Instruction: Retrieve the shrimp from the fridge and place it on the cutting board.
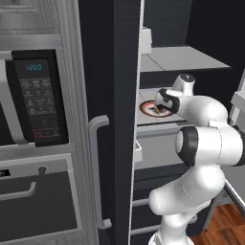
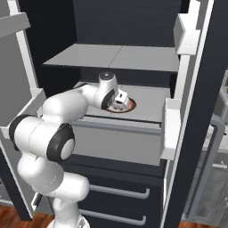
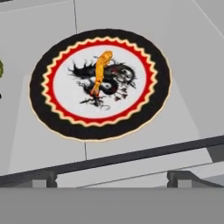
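Observation:
The shrimp (image 3: pixel 100 72), a small orange curved piece, lies on a round plate (image 3: pixel 65 124) with a black rim, a red ring and a dark dragon drawing. The plate (image 1: pixel 146 107) rests on the middle pale grey shelf (image 2: pixel 147 107) of the open black fridge (image 1: pixel 115 72). My gripper (image 3: pixel 113 177) hovers just above and in front of the plate, open, its fingertips (image 3: pixel 43 177) set wide apart with nothing between them. From the base views the gripper (image 1: pixel 160 109) (image 2: pixel 119 103) reaches into the shelf over the plate's near side. The cutting board is out of view.
A yellow-green lump (image 3: pixel 1 68) sits at the shelf's left edge. The upper shelf (image 2: pixel 133 58) is close overhead. Door bins (image 2: pixel 187 31) flank the right side, and dark drawers (image 2: pixel 116 191) lie below. The microwave (image 1: pixel 38 95) and oven (image 1: pixel 33 201) stand left of the fridge door.

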